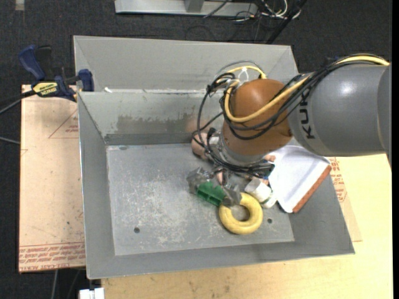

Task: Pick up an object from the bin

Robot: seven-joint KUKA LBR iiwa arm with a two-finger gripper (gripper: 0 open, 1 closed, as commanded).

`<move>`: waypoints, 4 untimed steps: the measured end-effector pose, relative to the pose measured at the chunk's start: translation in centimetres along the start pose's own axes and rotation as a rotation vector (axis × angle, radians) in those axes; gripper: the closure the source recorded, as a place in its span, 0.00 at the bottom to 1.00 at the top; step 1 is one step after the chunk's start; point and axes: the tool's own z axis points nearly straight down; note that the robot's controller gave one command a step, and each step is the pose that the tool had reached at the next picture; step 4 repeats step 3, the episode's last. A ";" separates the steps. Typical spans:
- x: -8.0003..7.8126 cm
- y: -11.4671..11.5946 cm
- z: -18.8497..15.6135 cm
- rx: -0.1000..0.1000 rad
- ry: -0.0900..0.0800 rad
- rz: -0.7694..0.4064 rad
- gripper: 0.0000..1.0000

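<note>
My gripper (219, 185) reaches down in the middle of the bin, under the orange wrist cover. A small green block-like thing (210, 194) lies right at its tip, touching or between the metal fingers; I cannot tell which. A yellow ring (240, 217) lies just right of and in front of the green thing. A white sheet with a brown edge (298, 180) leans at the right side of the bin.
A small white piece (264, 194) sits beside the ring, under the wrist. A pinkish thing (201, 144) peeks out behind the wrist near the back wall. The left half of the bin floor is bare grey metal.
</note>
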 end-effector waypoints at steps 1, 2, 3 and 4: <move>0.3 1.1 -3.4 -0.007 0.005 -0.005 1.00; 1.4 0.5 -8.8 -0.004 0.000 -0.019 1.00; 1.7 -0.7 -11.5 0.008 -0.005 -0.011 1.00; 1.7 -0.7 -11.5 0.008 -0.005 -0.011 1.00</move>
